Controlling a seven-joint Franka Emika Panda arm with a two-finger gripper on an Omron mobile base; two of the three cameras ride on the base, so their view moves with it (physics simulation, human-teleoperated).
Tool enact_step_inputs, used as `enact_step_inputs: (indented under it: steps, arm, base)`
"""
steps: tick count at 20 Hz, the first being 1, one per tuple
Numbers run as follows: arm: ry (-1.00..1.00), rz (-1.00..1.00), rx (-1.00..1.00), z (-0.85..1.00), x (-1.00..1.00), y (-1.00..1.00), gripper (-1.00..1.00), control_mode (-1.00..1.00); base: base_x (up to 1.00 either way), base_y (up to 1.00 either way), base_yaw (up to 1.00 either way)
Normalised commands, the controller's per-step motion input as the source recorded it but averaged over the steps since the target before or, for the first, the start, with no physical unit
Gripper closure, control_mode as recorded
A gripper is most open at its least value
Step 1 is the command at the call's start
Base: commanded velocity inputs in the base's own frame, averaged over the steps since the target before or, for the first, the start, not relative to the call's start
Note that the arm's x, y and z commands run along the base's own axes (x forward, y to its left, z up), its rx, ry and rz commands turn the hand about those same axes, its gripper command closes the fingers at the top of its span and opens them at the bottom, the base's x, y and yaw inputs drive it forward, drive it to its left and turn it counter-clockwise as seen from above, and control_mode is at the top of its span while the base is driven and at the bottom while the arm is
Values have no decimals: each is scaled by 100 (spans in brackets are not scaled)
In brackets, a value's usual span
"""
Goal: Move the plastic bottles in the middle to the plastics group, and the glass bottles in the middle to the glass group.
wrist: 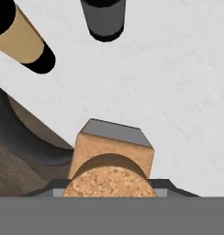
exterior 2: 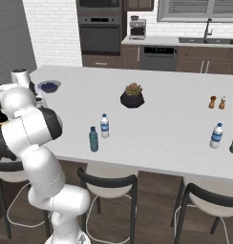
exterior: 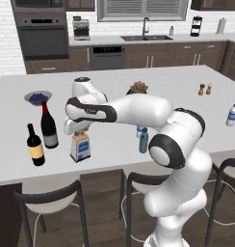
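Left base view: a white robot arm reaches left across a pale kitchen island [exterior: 187, 84]. Its gripper [exterior: 80, 131] sits at the cork top of a squat square glass bottle [exterior: 81, 147], which stands upright on the counter near the front edge. Just left stand two dark wine bottles, a red-capped one [exterior: 48, 126] and a shorter yellow-labelled one [exterior: 35, 146]. A teal bottle [exterior: 144, 141] and a clear bottle [exterior: 139, 131] show behind the arm. A lone water bottle [exterior: 231, 116] stands far right.

Right base view: the teal bottle [exterior 2: 93, 139] and clear bottle [exterior 2: 104, 126] stand side by side mid-counter, well apart from the lone water bottle [exterior 2: 216, 136].

Hand view: looking straight down, the cork stopper [wrist: 109, 181] lies between the fingers, which appear closed around it. Both wine bottles lie beyond.
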Motion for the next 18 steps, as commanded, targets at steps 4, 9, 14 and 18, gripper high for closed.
enact_step_inputs:
  steps: [4, 9, 14, 18]
  arm:
    - [2, 0, 0, -16, 19, 0, 100, -100]
    - [4, 0, 0, -11, 39, 0, 100, -100]
    - [5, 0, 0, 0, 47, 9, 100, -100]
    - [0, 0, 0, 0, 24, 16, 100, -100]
  base:
    - [0, 0, 0]
    - [0, 0, 0]
    - [0, 0, 0]
    - [0, 0, 0]
